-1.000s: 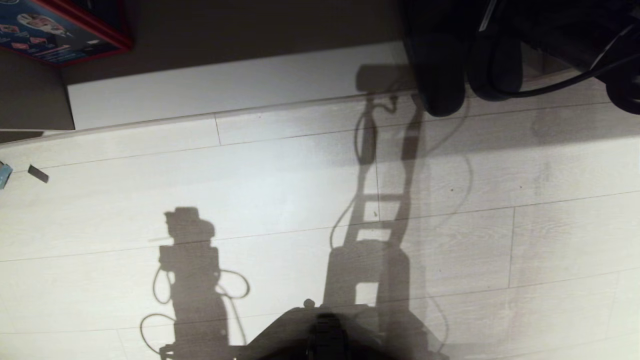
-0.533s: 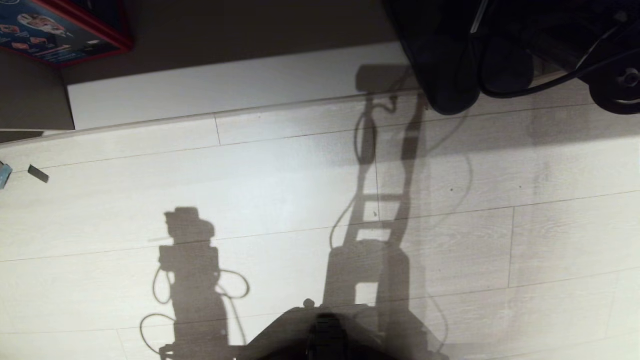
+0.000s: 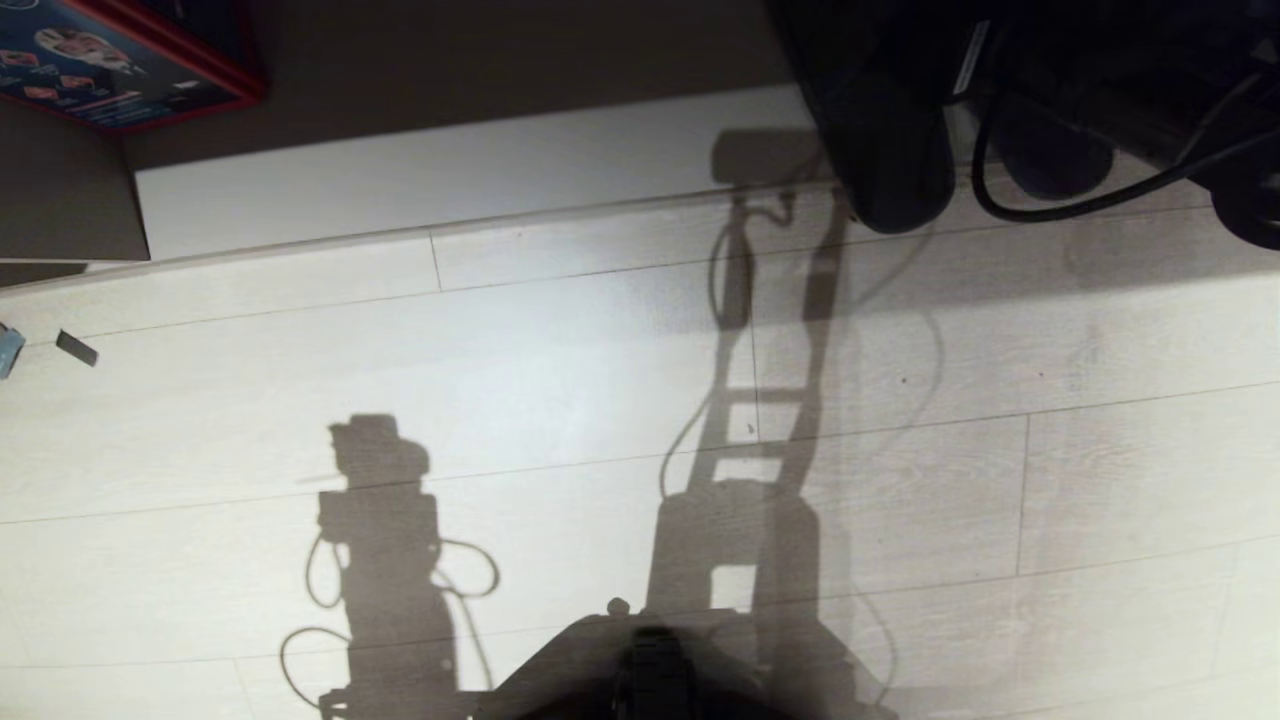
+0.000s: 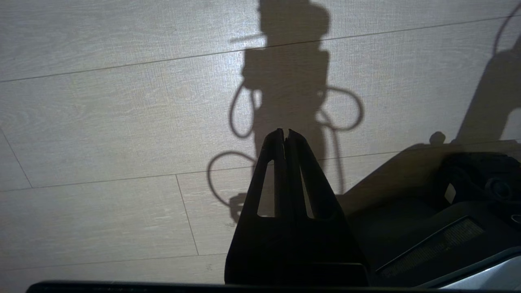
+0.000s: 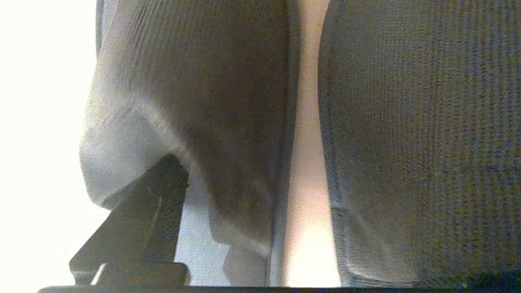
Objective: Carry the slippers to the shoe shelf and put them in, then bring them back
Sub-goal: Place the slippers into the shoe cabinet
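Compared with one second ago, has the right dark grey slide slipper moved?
Yes. Against the pale shelf base board, the right dark grey slide slipper shifted rightward, away from the left slipper.

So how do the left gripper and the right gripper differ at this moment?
The left gripper is shut and empty; the right gripper stands open. The left hangs over bare floor; the right is up against the slippers at the shoe shelf. Both have dark fingers.
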You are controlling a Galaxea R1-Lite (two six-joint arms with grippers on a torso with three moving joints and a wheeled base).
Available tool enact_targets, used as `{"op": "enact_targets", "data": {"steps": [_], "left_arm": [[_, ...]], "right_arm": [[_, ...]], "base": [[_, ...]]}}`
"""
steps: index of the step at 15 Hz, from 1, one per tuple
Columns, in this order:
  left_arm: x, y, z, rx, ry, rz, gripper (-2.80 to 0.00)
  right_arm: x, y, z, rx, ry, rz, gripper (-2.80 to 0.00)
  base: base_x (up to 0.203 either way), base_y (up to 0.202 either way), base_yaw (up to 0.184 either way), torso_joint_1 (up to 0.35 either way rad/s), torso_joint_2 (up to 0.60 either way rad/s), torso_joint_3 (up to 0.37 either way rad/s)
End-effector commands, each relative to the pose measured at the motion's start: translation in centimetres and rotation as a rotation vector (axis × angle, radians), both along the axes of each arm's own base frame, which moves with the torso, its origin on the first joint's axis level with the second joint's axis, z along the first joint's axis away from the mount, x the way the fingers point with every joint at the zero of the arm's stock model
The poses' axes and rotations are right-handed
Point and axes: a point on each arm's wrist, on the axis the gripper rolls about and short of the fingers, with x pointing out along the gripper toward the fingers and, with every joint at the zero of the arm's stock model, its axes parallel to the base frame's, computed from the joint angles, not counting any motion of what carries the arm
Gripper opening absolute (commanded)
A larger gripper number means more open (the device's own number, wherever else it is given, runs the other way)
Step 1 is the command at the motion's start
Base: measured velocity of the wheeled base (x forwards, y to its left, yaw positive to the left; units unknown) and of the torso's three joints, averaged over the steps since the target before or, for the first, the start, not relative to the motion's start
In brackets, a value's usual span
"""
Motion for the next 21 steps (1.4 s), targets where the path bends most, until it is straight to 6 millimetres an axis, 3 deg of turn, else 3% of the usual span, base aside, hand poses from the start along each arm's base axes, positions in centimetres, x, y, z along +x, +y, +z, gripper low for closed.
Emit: {"op": "enact_targets", "data": {"steps": [1,10,17,21], "left_arm": [[0.0,0.0,0.0,0.0,0.0,0.001,-2.8],[0.0,0.0,0.0,0.0,0.0,0.001,-2.8],[0.0,0.0,0.0,0.0,0.0,0.001,-2.8],[0.0,0.0,0.0,0.0,0.0,0.001,-2.8]], "right_arm": [[-1.0,-0.2,0.2,-0.001,-0.005,0.004,0.0],[-3.7,-0.5,0.6,-0.001,-0.006,0.015,0.0],[-6.3,-1.1,-3.9,-0.039,0.171,0.004,0.0],[-10.2,-2.1,-4.4,-0.035,0.179,0.006,0.0]], "base": [[0.0,0.0,0.0,0.0,0.0,0.0],[0.0,0.0,0.0,0.0,0.0,0.0],[0.0,0.0,0.0,0.0,0.0,0.0],[0.0,0.0,0.0,0.0,0.0,0.0]]}}
